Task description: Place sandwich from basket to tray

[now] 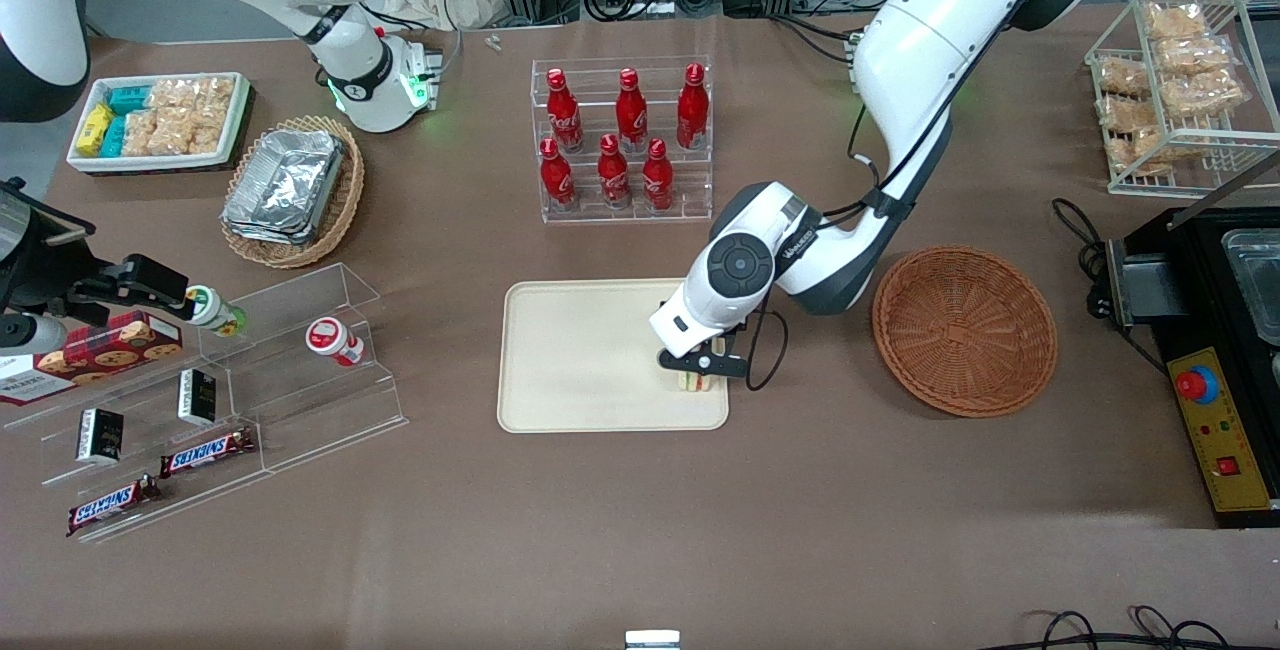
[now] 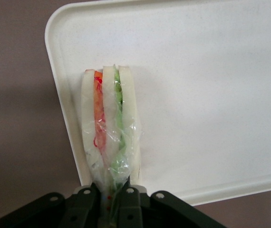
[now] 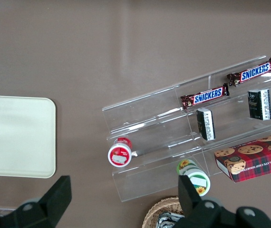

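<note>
The sandwich is a clear-wrapped wedge of white bread with orange, red and green filling. My left gripper is shut on its wrapped end and holds it over the cream tray, near the tray's edge. In the front view the gripper is over the tray at the side nearest the basket, with the sandwich just below the fingers. The round reddish-brown wicker basket stands empty beside the tray, toward the working arm's end of the table.
A clear rack of red bottles stands farther from the camera than the tray. A tan wicker basket with foil containers, a white snack bin and clear stepped shelves with snacks lie toward the parked arm's end. A black control box sits at the working arm's end.
</note>
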Robot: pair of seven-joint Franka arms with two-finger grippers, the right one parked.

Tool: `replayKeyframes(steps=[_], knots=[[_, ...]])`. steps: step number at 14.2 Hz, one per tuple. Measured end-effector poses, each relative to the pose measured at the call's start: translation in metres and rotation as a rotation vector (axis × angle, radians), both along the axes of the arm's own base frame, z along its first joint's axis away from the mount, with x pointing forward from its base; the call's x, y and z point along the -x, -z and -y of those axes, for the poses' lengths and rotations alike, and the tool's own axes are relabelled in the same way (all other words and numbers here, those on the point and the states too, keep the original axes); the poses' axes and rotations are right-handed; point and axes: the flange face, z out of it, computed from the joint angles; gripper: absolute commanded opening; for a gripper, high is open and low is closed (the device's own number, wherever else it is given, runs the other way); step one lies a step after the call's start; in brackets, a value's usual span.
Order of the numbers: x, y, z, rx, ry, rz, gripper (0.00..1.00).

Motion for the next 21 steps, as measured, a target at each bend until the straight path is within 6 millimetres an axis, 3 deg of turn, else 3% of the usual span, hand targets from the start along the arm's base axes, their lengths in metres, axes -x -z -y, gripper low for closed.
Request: replayKeyframes(steps=[5, 8, 12, 14, 19, 21], knots=[[-0.006, -0.012, -0.003, -0.022, -0.034, -0.005, 1.00], [-0.010, -0.054, -0.026, -0.097, -0.046, -0.048, 1.00], [-0.028, -0.149, -0.105, -0.166, -0.087, -0.056, 1.00], [-0.037, -0.186, -0.152, -0.180, -0.080, -0.058, 1.00], [-0.048, -0.244, -0.278, -0.204, -0.124, -0.097, 1.00], [-0.049, -0.257, -0.316, -0.209, -0.175, -0.101, 1.00]])
